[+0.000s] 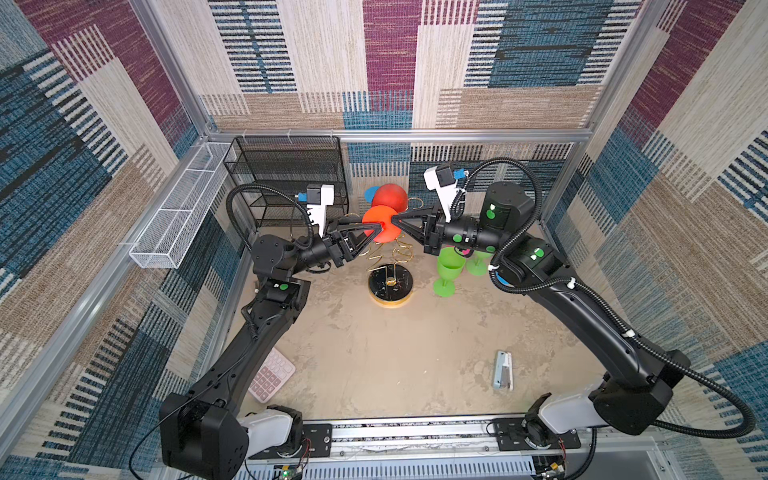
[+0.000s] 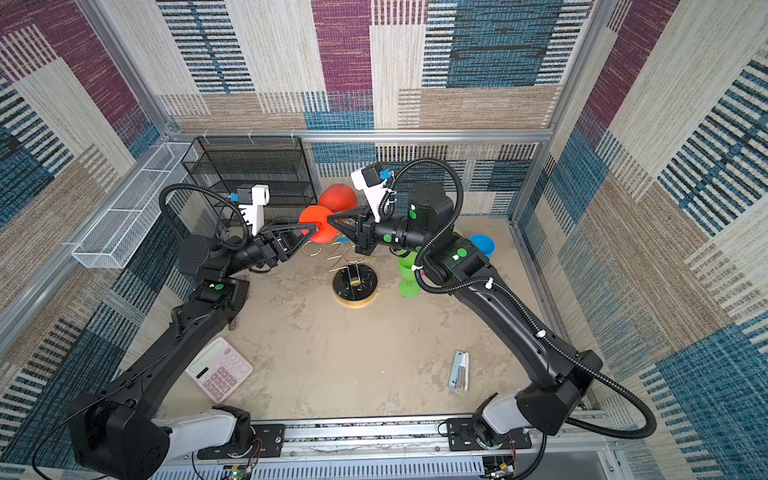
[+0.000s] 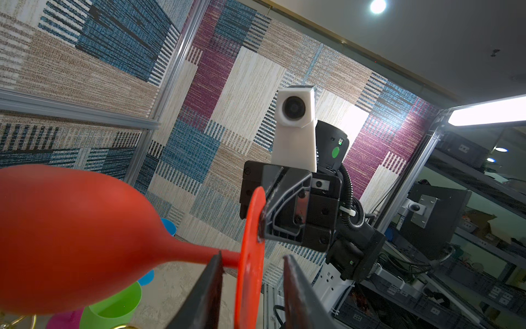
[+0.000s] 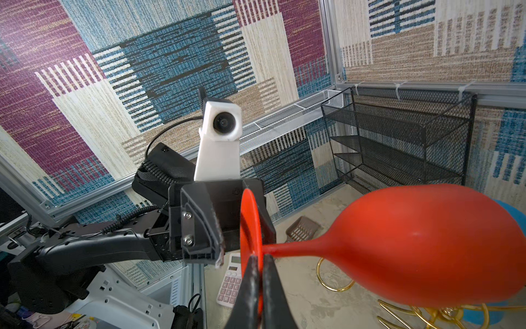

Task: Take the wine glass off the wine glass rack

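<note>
Found the red wine glass [image 1: 388, 198] lying level above the wine glass rack [image 1: 390, 286], with the bowl pointing beyond the rack and the foot disc [image 1: 375, 223] on the near side. Saw the nearest gold ring [image 4: 336, 275] below the stem, not around it, in the right wrist view. Judged the glass clear of the rack.

Noted the right gripper [image 4: 259, 257] pinched tight on the rim of the foot disc, bearing the glass. Noted the left gripper [image 3: 252, 256] with jaws apart, straddling the same disc, one finger [image 3: 212, 284] close beside the stem. Cannot tell whether touching.

Judged the step in hand to be a handover above the rack.

Recommended:
- Close the left jaws squarely on both faces of the disc, close to the stem, not out at the rim.
- Confirm a firm hold before easing the right jaws.
- Expect the bowl's weight to lever the thin disc round in a pinch, so hold the glass level.
- Carry the glass up and away from the rack, avoiding the gold arms and the green wine glass [image 1: 448, 268] standing beside the rack.
</note>
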Robot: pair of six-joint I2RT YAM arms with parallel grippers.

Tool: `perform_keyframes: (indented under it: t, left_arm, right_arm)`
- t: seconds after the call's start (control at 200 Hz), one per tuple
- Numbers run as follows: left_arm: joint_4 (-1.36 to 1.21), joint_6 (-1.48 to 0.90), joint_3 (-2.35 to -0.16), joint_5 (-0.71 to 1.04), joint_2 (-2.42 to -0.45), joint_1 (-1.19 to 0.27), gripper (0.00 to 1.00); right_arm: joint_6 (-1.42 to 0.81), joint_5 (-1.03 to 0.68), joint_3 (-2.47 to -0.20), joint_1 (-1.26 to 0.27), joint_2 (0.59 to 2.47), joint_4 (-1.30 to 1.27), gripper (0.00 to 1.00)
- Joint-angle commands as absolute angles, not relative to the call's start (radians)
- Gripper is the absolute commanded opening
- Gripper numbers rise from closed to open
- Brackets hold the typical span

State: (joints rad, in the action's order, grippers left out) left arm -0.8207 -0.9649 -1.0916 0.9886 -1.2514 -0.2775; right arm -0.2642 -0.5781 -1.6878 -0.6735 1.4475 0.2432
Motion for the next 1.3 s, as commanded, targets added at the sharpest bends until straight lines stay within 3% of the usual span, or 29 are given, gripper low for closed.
perform_keyframes:
  t: [0.0,0.21,0.28,0.316,0.376,0.421,0.451,0.566,0.761,0.881,1.297]
  left_arm:
    - [-0.837,-0.958,-1.100,0.999,-1.248,-0.281,0.29]
    - [-0.883,-1.001,-1.094,0.995,-1.247,-0.281,0.00]
    - [-0.906,-1.024,-1.094,0.983,-1.246,-0.281,0.00]
    - [-0.910,-1.043,-1.094,0.966,-1.245,-0.281,0.00]
    - [-0.901,-1.075,-1.098,0.927,-1.240,-0.281,0.00]
    - [-0.862,-1.099,-1.105,0.896,-1.235,-0.281,0.00]
    - [-0.823,-1.112,-1.113,0.880,-1.231,-0.279,0.00]
    - [-0.651,-1.136,-1.145,0.844,-1.212,-0.279,0.00]
    - [-0.530,-1.205,-1.174,0.837,-1.187,-0.278,0.00]
    - [-0.540,-1.258,-1.180,0.846,-1.182,-0.278,0.00]
    - [-0.557,-1.347,-1.200,0.861,-1.156,-0.278,0.00]
  right_arm:
    - [-0.256,-0.561,-1.698,-0.680,1.450,0.206,0.00]
    - [-0.252,-0.565,-1.697,-0.686,1.452,0.209,0.00]
    - [-0.254,-0.567,-1.694,-0.686,1.449,0.209,0.03]
    - [-0.252,-0.563,-1.687,-0.687,1.443,0.206,0.12]
    - [-0.247,-0.544,-1.665,-0.687,1.419,0.192,0.38]
    - [-0.227,-0.515,-1.645,-0.686,1.394,0.184,0.68]
    - [-0.208,-0.492,-1.630,-0.687,1.374,0.181,0.79]
    - [-0.088,-0.374,-1.515,-0.687,1.280,0.131,1.00]
    - [0.147,-0.168,-1.222,-0.687,1.128,-0.111,0.99]
    - [0.239,-0.195,-1.109,-0.687,1.110,-0.270,0.99]
    - [0.302,-0.307,-1.235,-0.699,1.363,-0.389,0.99]
